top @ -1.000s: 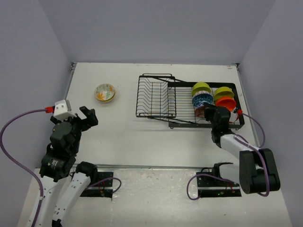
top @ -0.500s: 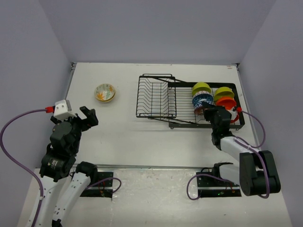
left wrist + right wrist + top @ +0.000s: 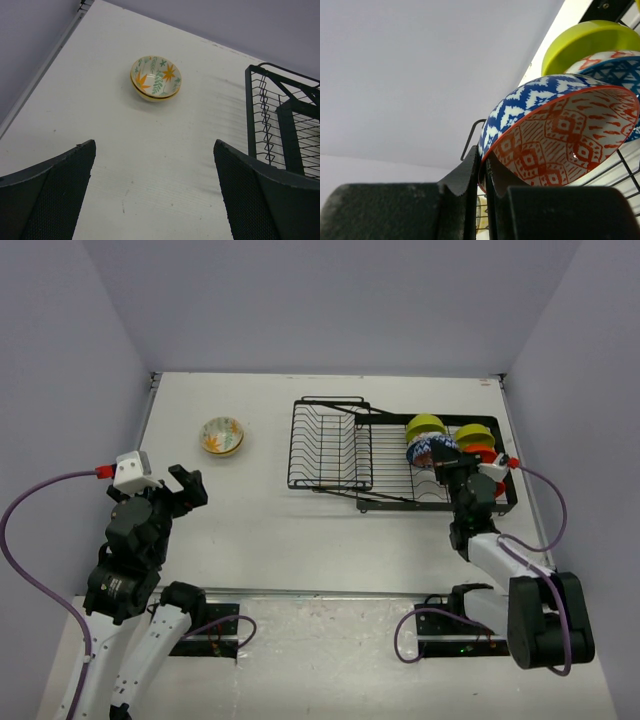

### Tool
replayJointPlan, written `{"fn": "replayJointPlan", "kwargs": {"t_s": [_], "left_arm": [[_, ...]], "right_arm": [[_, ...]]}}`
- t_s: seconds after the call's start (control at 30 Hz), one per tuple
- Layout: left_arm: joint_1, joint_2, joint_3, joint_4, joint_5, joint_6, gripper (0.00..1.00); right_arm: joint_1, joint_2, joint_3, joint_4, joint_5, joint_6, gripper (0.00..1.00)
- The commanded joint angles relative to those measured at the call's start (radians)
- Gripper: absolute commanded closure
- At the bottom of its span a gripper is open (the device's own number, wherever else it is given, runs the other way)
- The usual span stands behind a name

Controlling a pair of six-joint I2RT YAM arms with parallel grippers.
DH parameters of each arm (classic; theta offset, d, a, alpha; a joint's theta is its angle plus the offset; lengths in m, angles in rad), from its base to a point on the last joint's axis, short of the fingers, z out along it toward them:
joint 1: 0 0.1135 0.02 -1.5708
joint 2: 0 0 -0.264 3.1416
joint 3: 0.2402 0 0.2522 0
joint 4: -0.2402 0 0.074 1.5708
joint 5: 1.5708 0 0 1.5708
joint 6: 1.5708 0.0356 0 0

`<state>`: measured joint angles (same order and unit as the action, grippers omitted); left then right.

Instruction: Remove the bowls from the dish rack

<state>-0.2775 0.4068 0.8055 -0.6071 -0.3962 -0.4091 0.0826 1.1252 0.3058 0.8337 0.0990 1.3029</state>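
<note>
The right end effector is pinching the rim of the blue bowl, with its fingers pressed tight on the thin edge. The bowl is tipped on its side at the rack, just past the fingertips, and its red inside faces the arm. A green bowl and another blue bowl sit close behind it. I think this bowl must come up and out next. The left end effector is spread wide, far off, near the flower bowl on the worktop.
</note>
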Motion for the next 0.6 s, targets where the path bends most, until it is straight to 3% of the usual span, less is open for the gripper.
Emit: {"fn": "replayJointPlan", "kwargs": {"t_s": [0.0,0.1,0.27,0.4,0.57], "left_arm": [[-0.003,0.006,0.004,0.046,0.0,0.009,0.0],[-0.003,-0.003,0.006,0.041,-0.018,0.003,0.0],[-0.002,-0.034,0.008,0.033,-0.062,-0.014,0.0],[0.001,-0.046,0.017,0.014,-0.111,-0.046,0.0],[0.018,-0.097,0.029,-0.026,-0.216,-0.094,0.0]], "right_arm": [[-0.006,-0.06,0.019,0.105,-0.048,-0.068,1.0],[0.005,-0.126,0.071,0.047,-0.129,-0.158,1.0],[0.081,-0.251,0.219,-0.255,-0.197,-0.413,1.0],[0.268,-0.272,0.415,-0.465,-0.225,-0.657,1.0],[0.504,-0.139,0.648,-0.76,-0.297,-0.977,1.0]]}}
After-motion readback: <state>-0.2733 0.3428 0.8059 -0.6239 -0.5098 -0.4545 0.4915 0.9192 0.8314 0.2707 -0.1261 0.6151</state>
